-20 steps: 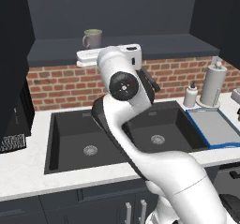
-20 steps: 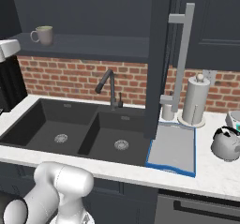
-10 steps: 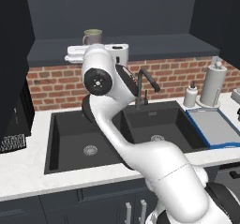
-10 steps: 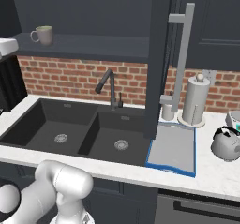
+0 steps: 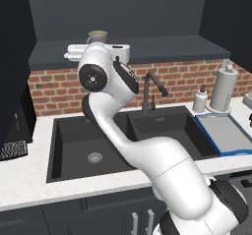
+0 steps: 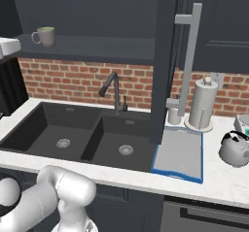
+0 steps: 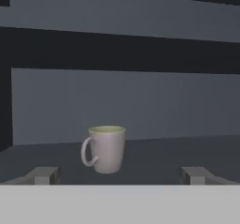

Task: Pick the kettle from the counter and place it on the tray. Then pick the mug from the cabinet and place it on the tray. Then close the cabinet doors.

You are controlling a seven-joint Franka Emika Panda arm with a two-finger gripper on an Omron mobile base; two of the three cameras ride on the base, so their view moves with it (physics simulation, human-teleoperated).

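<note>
In the left base view the mug stands on the cabinet shelf at upper centre, just behind the white hand. The tray at right lies bare on the counter, so nothing has been delivered to it yet. A soap bottle and paper-towel roll stand behind the tray.

In the right base view the kettle sits on the counter at the right edge, near the tray but not on it — by my reading the first step is not done. An open cabinet door with its bar handle hangs by the tray's far left corner; both doors remain to be closed.

In the hand view the gripper is spread wide and empty, and the mug stands upright between and beyond its tips, handle to frame left — nothing blocks the way.
</note>
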